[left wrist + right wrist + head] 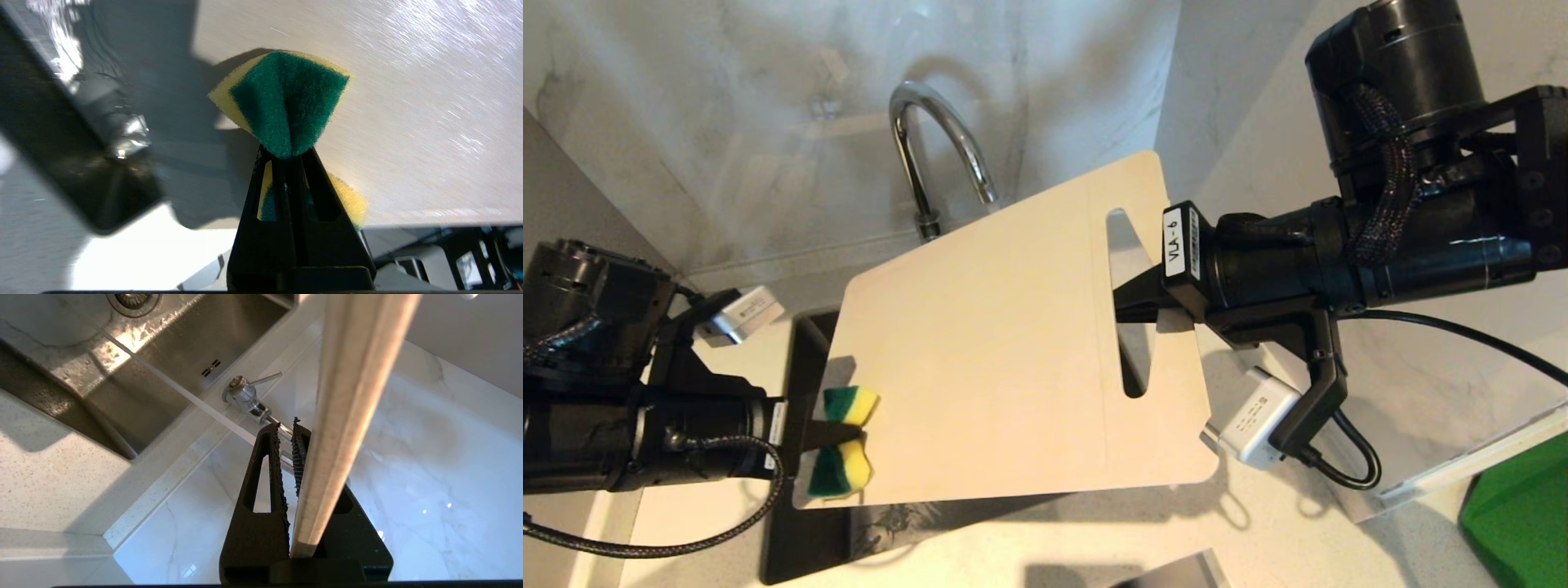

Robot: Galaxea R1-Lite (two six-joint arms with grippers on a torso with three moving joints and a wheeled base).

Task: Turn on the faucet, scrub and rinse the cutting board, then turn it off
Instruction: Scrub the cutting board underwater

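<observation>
Gripping the cutting board [980, 359] by the strip beside its slot handle, the right end effector [1143, 300] holds it tilted over the sink [171, 355], just before the faucet [939, 147]. It looks stiff, light, likely slippery when wet — a firm pinch suits it. The left end effector [837, 441] squeezes the soft sponge [286, 102] against the board's edge.

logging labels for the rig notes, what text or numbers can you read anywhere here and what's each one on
"VLA-6": white sticker on the wrist of the right arm, beside the cutting board.
Small print on the white camera block under that arm: too small to read.
Nothing else legible.
</observation>
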